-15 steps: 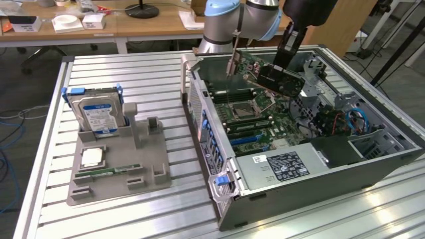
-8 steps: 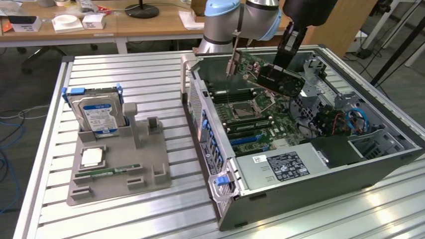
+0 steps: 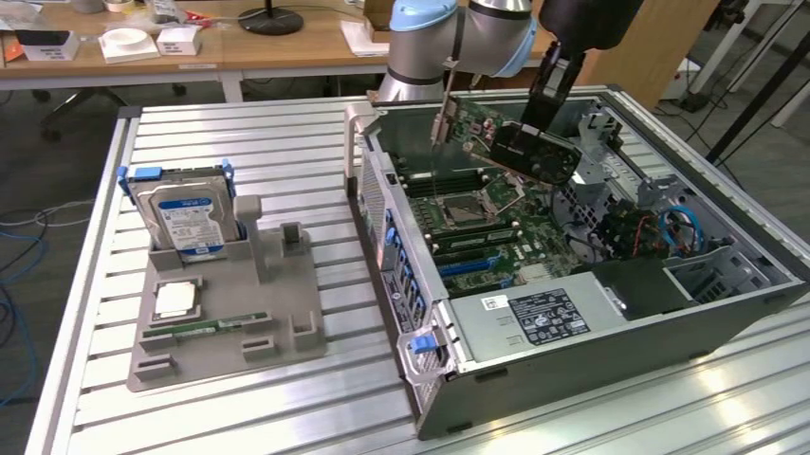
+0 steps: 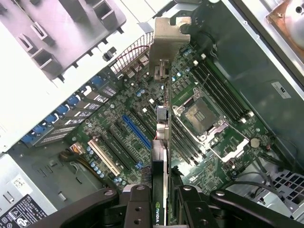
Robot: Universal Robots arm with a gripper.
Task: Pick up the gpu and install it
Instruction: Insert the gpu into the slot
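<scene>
Slatted metal table [image 3: 253,142]; gripper [image 4: 159,202] holds gpu [image 3: 522,144] above case [image 3: 658,332]

Arm [image 3: 437,33] stands at the top of the exterior view, with bulky grey-blue joints. Its black wrist link [image 3: 589,24] slants down toward the exterior view's left. Gripper [image 3: 542,121] points downward, jaws partly closed and clamped on the gpu [image 3: 538,152]. In the wrist view the dark fingers [image 4: 135,202] sit one on each side of the card's top edge. The card hangs edge-on below them, away from the camera.
</scene>
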